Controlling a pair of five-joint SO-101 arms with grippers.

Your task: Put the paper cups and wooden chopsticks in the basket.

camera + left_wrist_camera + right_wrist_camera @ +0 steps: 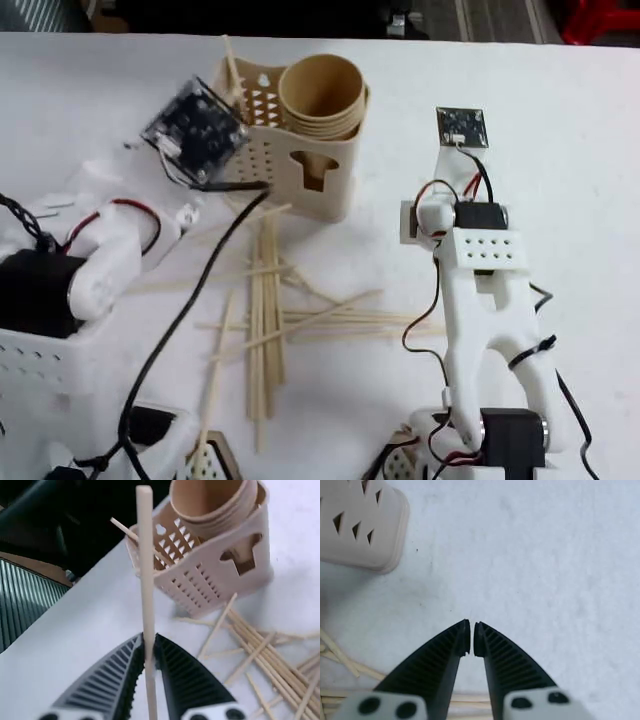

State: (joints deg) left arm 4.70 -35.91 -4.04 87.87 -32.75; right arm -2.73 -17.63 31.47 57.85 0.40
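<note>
- Left gripper (149,652) is clamped on one chopstick (145,570), held upright, just short of the basket (215,585).
- Cups (210,502) sit stacked in one basket compartment, so that part looks done.
- One stick (131,534) pokes out of the other compartment.
- Pile (265,320) of sticks lies on the table (545,555), so most of the job is left.
- Right gripper (471,639) is nearly closed and empty, near the basket.
</note>
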